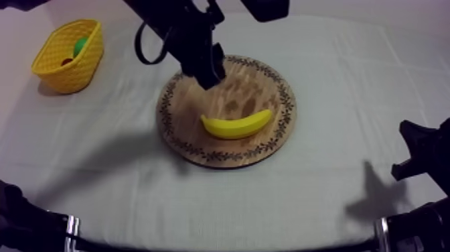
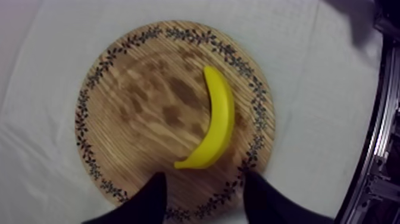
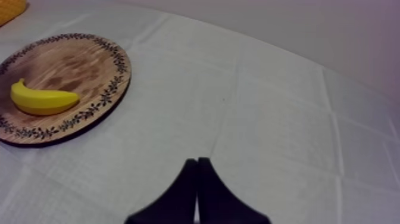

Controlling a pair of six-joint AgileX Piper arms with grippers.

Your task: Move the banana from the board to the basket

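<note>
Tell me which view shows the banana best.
The left wrist view: it looks straight down on the banana, whole on the board, just ahead of the open left gripper. The top view shows it whole too, but farther off. The right wrist view sees it from the side, at a low angle.

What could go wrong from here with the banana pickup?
The open left jaws hang over the wooden board's rim by the banana's tapered tip, not its middle: closing there may slip. The yellow basket already holds something green, so the long banana might perch on its rim.
</note>
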